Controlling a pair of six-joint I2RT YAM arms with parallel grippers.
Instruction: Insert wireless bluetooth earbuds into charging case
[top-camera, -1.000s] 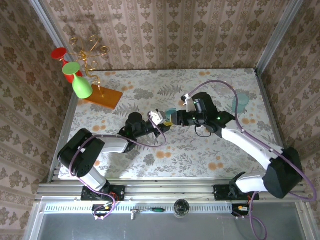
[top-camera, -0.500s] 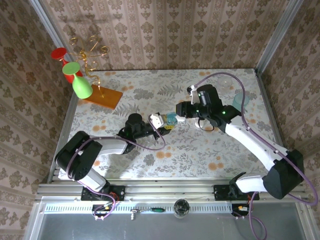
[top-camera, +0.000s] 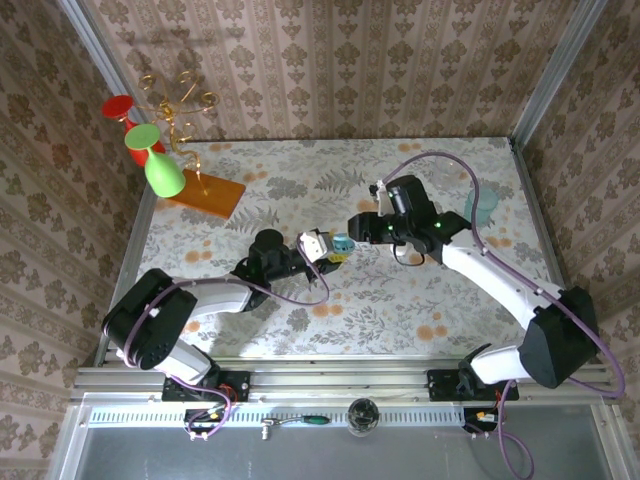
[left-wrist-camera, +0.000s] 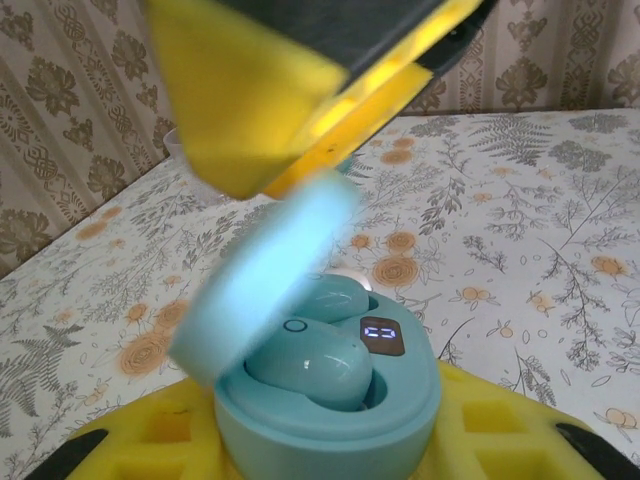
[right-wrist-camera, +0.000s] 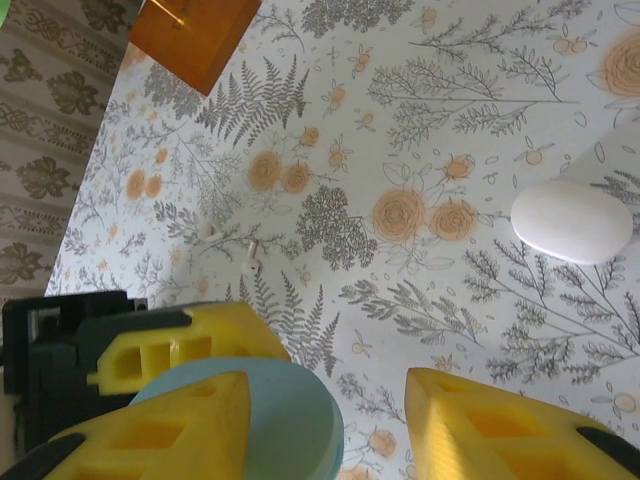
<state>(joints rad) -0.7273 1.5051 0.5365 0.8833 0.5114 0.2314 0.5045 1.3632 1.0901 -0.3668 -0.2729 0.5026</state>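
Observation:
My left gripper is shut on a light-blue charging case and holds it upright by its base. The lid stands tilted open. Two teal earbuds sit in the wells beside a lit display. My right gripper hangs open just above, one yellow finger over the round lid and the other finger off to the side. In the top view the case is at mid-table between the left gripper and the right gripper.
Two tiny whitish pieces lie on the floral tablecloth, with a white egg-shaped item further right. An orange base with a wire stand and coloured glasses sits back left. A pale cup stands at the right edge.
The right gripper has opened wider and drawn back slightly up and to the right from the case. The left gripper still holds the case in about the same place.

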